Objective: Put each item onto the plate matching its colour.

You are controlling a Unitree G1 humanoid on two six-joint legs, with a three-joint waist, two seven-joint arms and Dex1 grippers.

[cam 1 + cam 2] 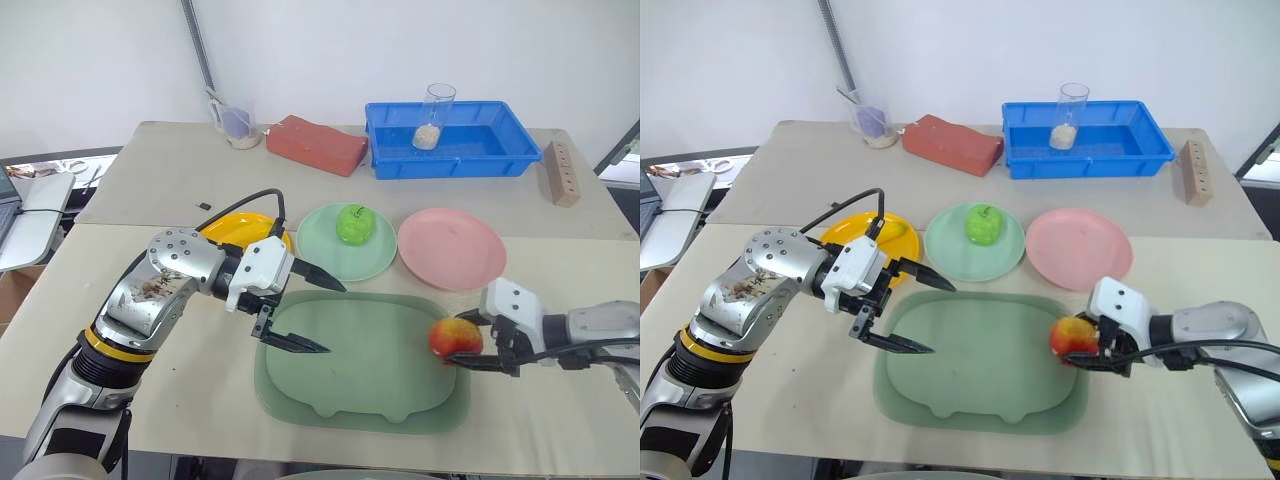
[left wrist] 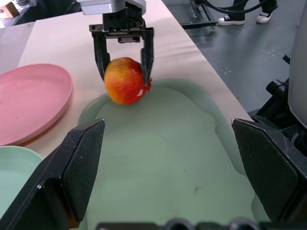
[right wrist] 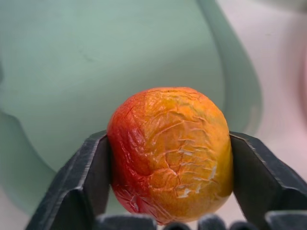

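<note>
Right gripper (image 1: pixel 482 350) clamped on the red-and-yellow toy apple (image 1: pixel 455 338) at the right rim of the large dull-green rounded tray (image 1: pixel 350 375), black fingers (image 3: pixel 91 175) pressed flat against both flanks of the fruit; likely gripped there for a lift toward the round pink plastic plate (image 1: pixel 452 248) just beyond. Apple skin looked wrinkled and papery, a soft painted shell rather than hard plastic, so probably a little give under the pads. Left gripper (image 1: pixel 300 315) hung empty over the tray's left edge with jaws spread wide, seemingly kept clear. Bright green toy apple (image 1: pixel 354 223) already sat on the mint-green plate (image 1: pixel 345 243). Yellow plate (image 1: pixel 240 228) lay partly hidden behind the left arm, its contents unclear. Tray smooth, matte, shallow-walled.
</note>
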